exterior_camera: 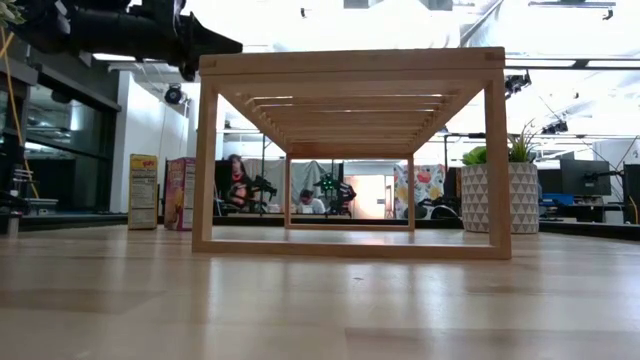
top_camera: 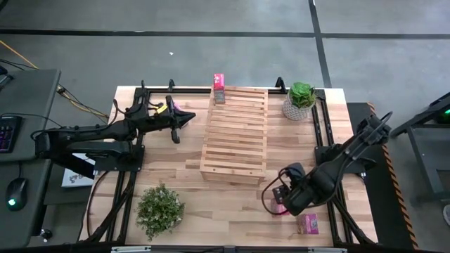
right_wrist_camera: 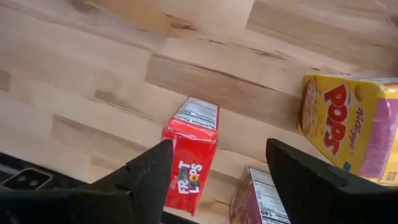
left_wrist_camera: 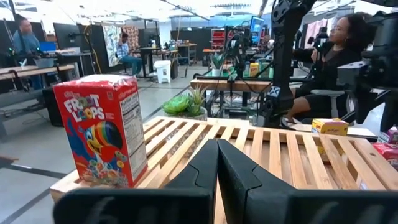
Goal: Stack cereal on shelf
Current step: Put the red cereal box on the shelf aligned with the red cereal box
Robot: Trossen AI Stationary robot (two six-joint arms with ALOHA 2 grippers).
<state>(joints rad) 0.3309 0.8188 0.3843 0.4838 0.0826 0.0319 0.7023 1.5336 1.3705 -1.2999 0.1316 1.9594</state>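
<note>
You see the large light-wood slatted shelf (top_camera: 235, 135) standing in the middle of the plank worktop (top_camera: 169, 176). One small red cardboard cereal box with the Froot Loops print (top_camera: 219, 80) stands upright on the far end of the shelf top; in the left wrist view this red box (left_wrist_camera: 103, 130) is at the corner of the slats.

Your left pincer (top_camera: 184, 117) is held above the worktop just beside the left side of the shelf, and its two dark fingers (left_wrist_camera: 239, 171) are pressed together with nothing between them.

Your right pincer (top_camera: 279, 199) is well above the near right part of the worktop, near the corner of the shelf. Its fingers (right_wrist_camera: 149, 171) are spread wide. Between them a second small red box (right_wrist_camera: 189, 152) lies flat on the wood, not yet touched. A yellow Pops box (right_wrist_camera: 351, 127) and a pink box (right_wrist_camera: 258, 198) lie near it.

A potted green plant in a white pot (top_camera: 300, 100) stands at the far right, and a bushy plant (top_camera: 159, 209) at the near left.
</note>
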